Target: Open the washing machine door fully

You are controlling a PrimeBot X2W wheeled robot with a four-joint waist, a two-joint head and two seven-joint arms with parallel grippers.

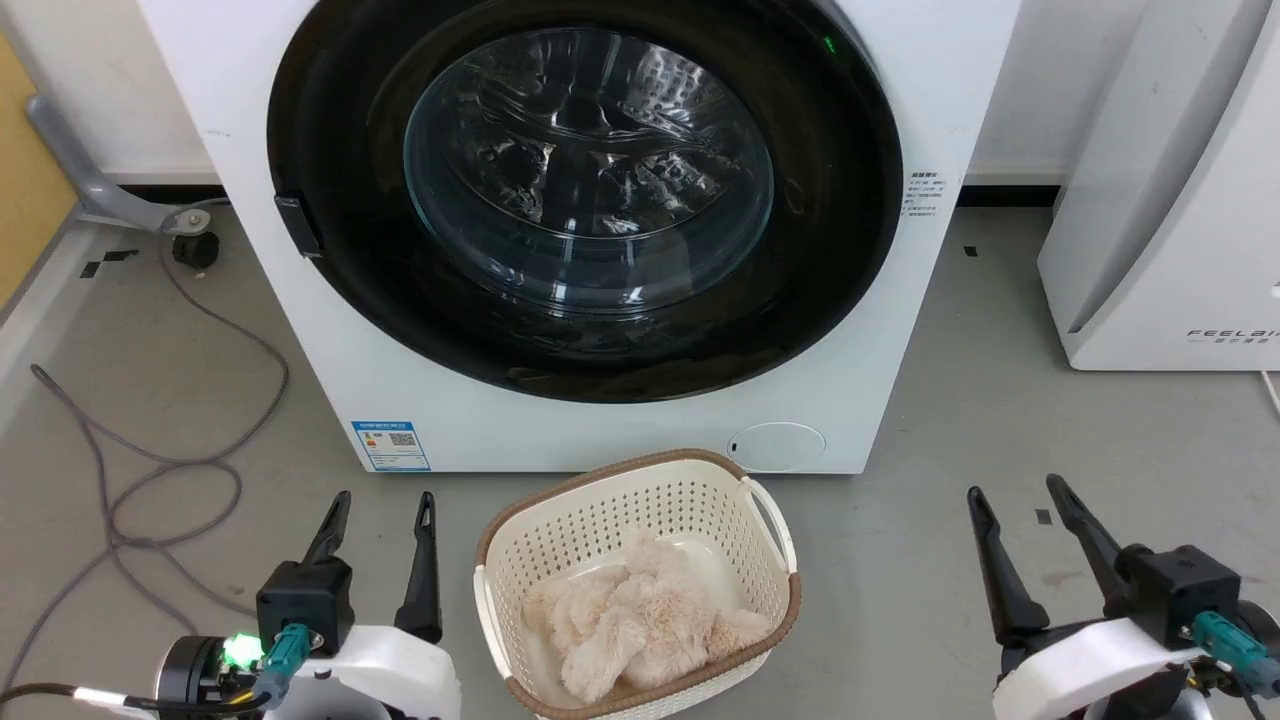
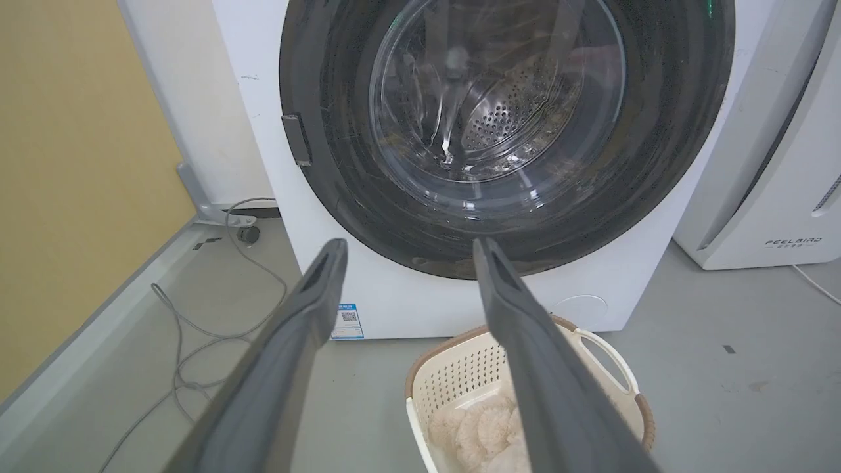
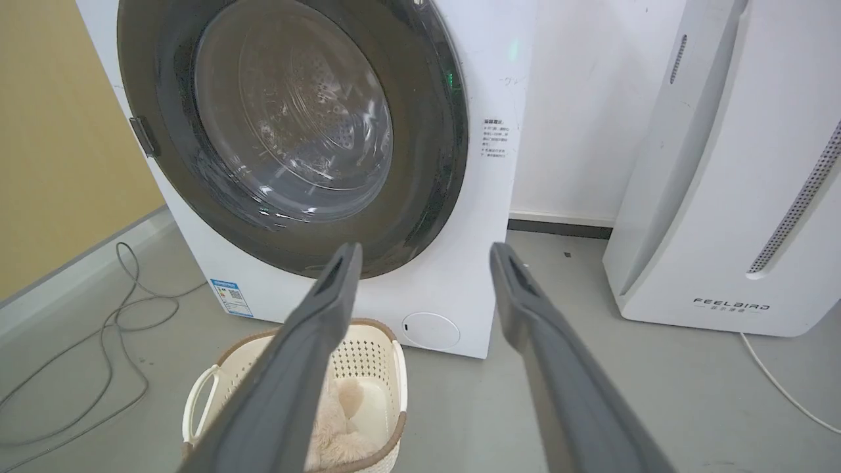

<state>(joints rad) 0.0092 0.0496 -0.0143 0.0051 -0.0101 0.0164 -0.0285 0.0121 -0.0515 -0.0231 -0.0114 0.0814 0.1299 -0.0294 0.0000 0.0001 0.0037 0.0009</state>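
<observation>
- The top of the white boxy front-loading washing machine (image 1: 620, 430) is cut off by the head view. Its large round glossy black door (image 1: 588, 190) with a clear glass centre sits shut, flush on the front.
- Small print beside the door and on the blue sticker (image 1: 391, 445) is too fine to read — the tall white appliance (image 3: 723, 217) to the right says "FEELBIRD".
- Left gripper (image 1: 385, 497) and right gripper (image 1: 1013, 487) — both with jaws apart — flank a cream perforated plastic basket (image 1: 640, 478) on open grey floor (image 1: 950, 400).

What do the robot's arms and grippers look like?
The left gripper and right gripper each have two long, tapering dark fingers on a black block, a white wrist shell and a teal connector. A green light glows on the left wrist.
</observation>
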